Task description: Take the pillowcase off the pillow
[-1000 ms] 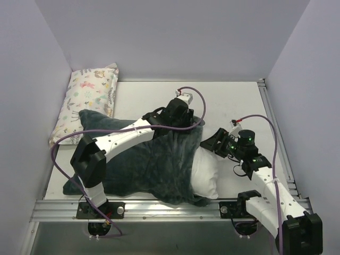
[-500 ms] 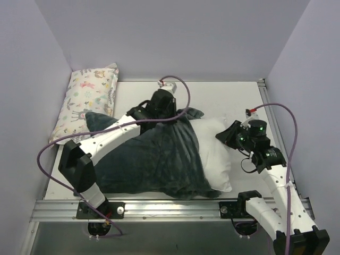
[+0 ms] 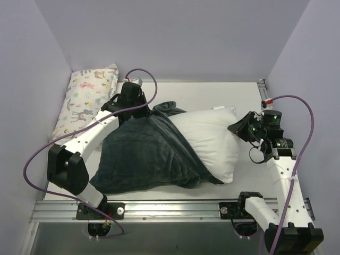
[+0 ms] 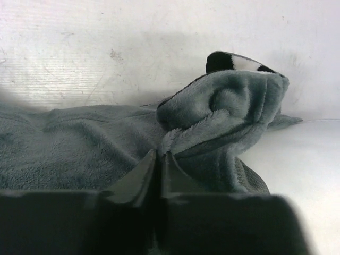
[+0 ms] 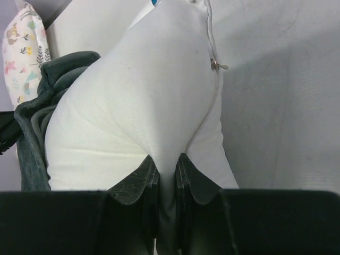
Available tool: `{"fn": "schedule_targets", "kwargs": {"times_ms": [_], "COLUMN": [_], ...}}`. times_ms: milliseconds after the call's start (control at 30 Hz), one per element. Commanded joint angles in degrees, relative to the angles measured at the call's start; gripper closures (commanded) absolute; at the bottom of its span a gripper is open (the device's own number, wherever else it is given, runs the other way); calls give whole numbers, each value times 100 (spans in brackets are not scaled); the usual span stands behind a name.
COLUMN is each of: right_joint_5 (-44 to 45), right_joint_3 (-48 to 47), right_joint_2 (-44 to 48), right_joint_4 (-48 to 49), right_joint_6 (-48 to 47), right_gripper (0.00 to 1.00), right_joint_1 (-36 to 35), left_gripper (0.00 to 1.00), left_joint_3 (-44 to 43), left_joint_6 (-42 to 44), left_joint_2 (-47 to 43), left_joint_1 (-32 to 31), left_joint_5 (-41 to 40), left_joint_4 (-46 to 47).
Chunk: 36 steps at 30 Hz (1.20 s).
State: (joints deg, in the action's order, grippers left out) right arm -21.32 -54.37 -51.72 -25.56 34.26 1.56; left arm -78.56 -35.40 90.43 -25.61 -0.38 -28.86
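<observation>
- Left fingers (image 4: 139, 178): pressed together on a bunched fold of the plush pillowcase (image 3: 143, 154), at its far rim, toward the far-left corner of the surface (image 3: 223, 95).
- Right fingers (image 5: 133, 183): pinched narrow on the white pillow (image 3: 207, 138), at its right end by the right edge.
- Pillow: long axis runs left to right between the two grips. Right half bare, left half inside the case.
- Pillowcase: mouth faces the right edge, body spread toward the near-left corner.
- Judgement: separation runs along that axis, case leftward and pillow rightward. The left arm is nearer the case.
- Animal-print pillow (image 3: 87, 98): far-left corner, near the case.
</observation>
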Motion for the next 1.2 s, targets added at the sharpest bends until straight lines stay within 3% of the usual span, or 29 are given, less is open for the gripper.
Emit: {"fn": "schedule_targets", "kwargs": {"times_ms": [0,33,100,167,367,500,567,667,733,800,933,967,1067,1167], "right_joint_5": [892,945,1016,1077,1297,1350,1376,1411,1429,1499,1728,1737,1737,1571], "right_joint_3": [-285,-259,-171,-48,-30,-214,-249,-302,-346,-408,-610,-688,-838,-970], "right_joint_2": [-215,-259,-338,-417,-725,-909,-953,-1006,-1015,-1024,-1050,-1076,-1155,-1270], "right_joint_4": [-19,7,95,165,236,245,245,236,227,183,8,-54,-124,-160], "right_joint_6": [-156,-148,-165,-174,-244,-288,-315,-324,-324,-367,-517,-526,-552,-535], "right_gripper": [100,100,100,100,100,100,100,100,100,100,100,100,100,100], "right_joint_1": [135,90,37,2,-33,-60,-68,-121,-121,-121,-69,-16,212,616], "left_gripper": [78,57,38,24,19,19,18,16,16,19,56,72,94,100], "left_joint_3": [-71,-54,-115,-211,24,859,1386,1825,1923,2037,2240,2292,2573,2802], "left_joint_6": [595,691,718,797,851,166,-326,-713,-889,-951,-1477,-1609,-2006,-2225], "left_joint_2": [-262,-333,-579,-806,-1440,-1792,-1906,-1758,-1626,-1660,-2177,-2292,-2837,-3539], "left_joint_1": [-92,-233,-549,-778,-2491,-3607,-4273,-4812,-4822,-4822,-4744,-4674,-4279,-3716], "left_joint_5": [-1060,-982,-824,-849,-2121,-3341,-3582,-4039,-4075,-4206,-4689,-4760,-4875,-4927], "left_joint_4": [178,301,512,531,58,-155,-129,12,82,109,-513,-924,-1602,-2208]}}
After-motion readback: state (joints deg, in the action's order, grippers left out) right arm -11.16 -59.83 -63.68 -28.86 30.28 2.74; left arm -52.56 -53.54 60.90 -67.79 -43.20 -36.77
